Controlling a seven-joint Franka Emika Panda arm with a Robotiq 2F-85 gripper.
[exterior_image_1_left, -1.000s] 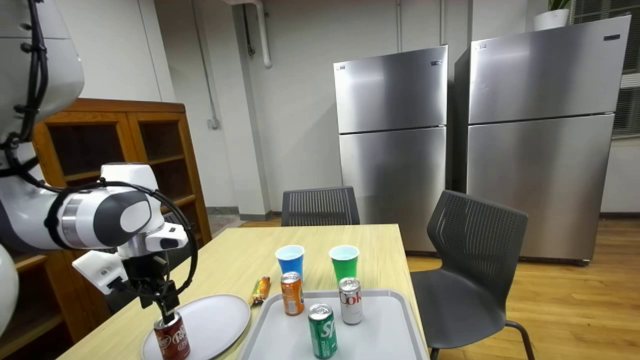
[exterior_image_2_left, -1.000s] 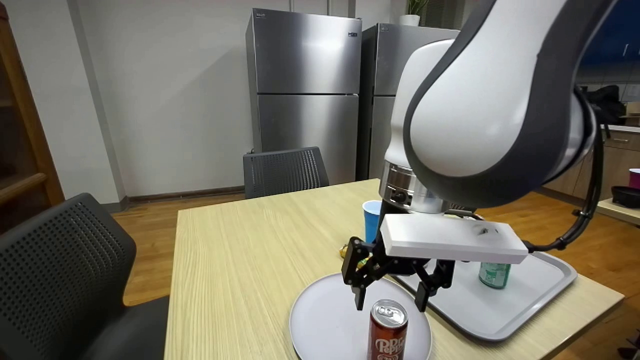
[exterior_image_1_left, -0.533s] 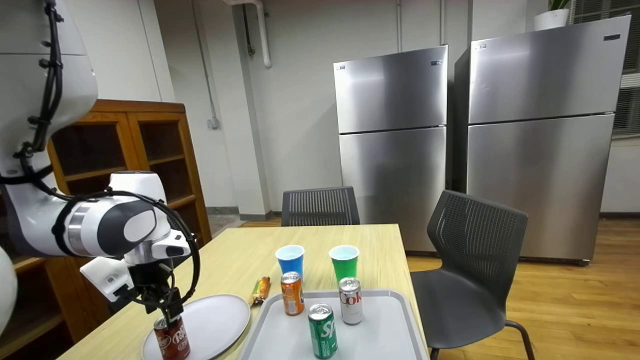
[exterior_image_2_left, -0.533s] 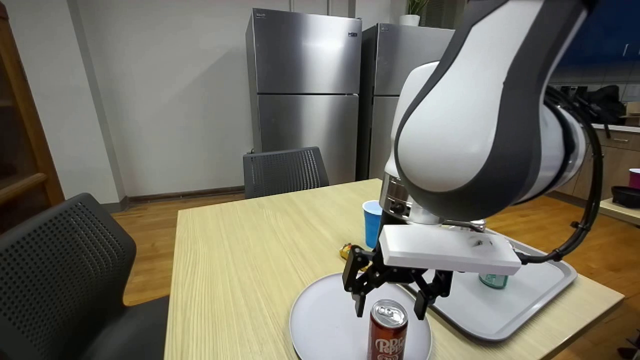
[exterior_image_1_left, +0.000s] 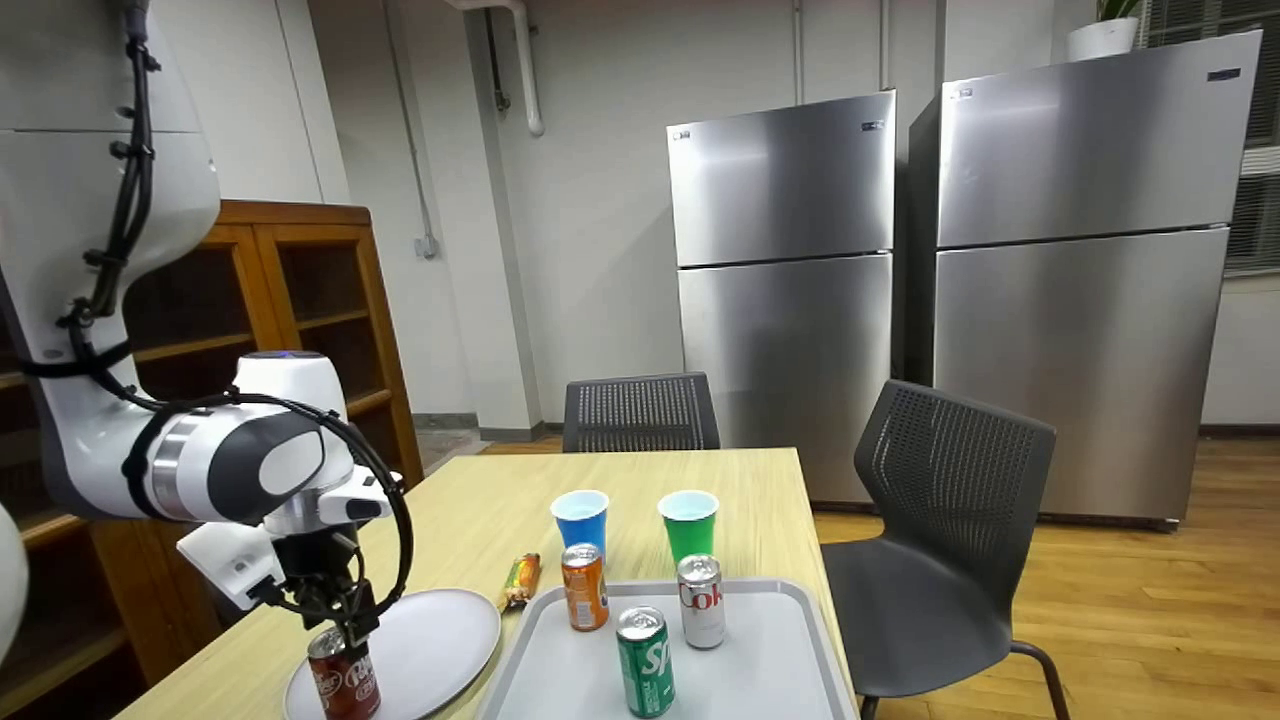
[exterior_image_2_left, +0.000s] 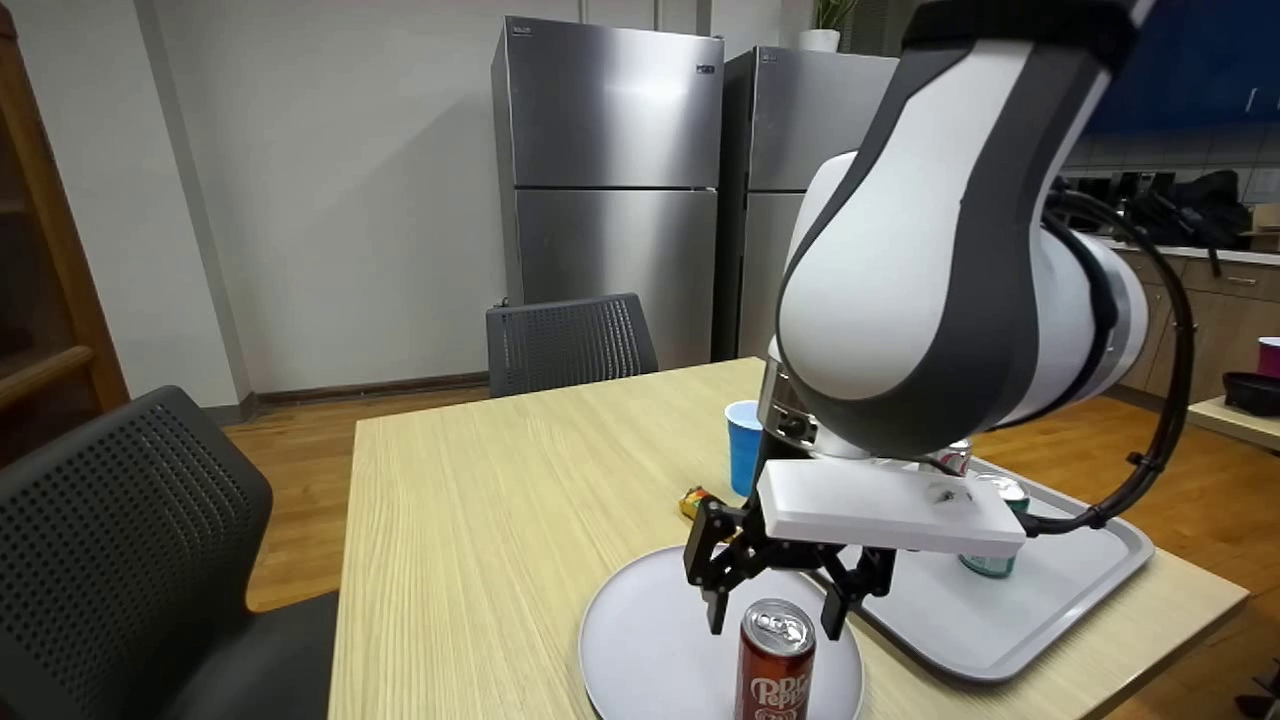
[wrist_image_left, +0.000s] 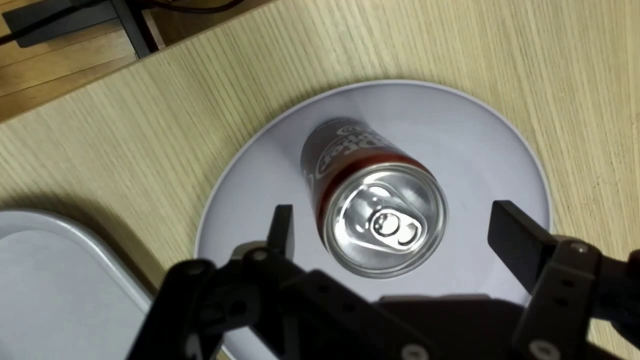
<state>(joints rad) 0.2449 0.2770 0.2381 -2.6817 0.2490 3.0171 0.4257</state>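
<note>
A dark red Dr Pepper can (wrist_image_left: 350, 155) stands upright on a pale round plate (wrist_image_left: 480, 150). In the wrist view its silver lid lies between the two fingers of my gripper (wrist_image_left: 392, 215), with a gap on either side, wider on the right. The jaws are spread and hold nothing. In an exterior view the fingertips of the gripper (exterior_image_2_left: 774, 622) hang near the height of the can's (exterior_image_2_left: 775, 670) top and seem to be behind it. In an exterior view the gripper (exterior_image_1_left: 356, 645) covers part of the can's (exterior_image_1_left: 340, 685) upper edge.
Beside the plate lies a grey tray (exterior_image_1_left: 770, 690) bearing an orange can (exterior_image_1_left: 584, 588), a green Sprite can (exterior_image_1_left: 645, 665) and a Diet Coke can (exterior_image_1_left: 701, 602). Behind are an orange-wrapped snack (exterior_image_1_left: 522, 580), a blue cup (exterior_image_1_left: 580, 520) and a green cup (exterior_image_1_left: 689, 530). Chairs (exterior_image_1_left: 950, 560) surround the table.
In the exterior views the arm and gripper have come somewhat lower, shifting slightly right in one of them, closer to the can. The jaws have stayed spread; can and plate have not moved.
</note>
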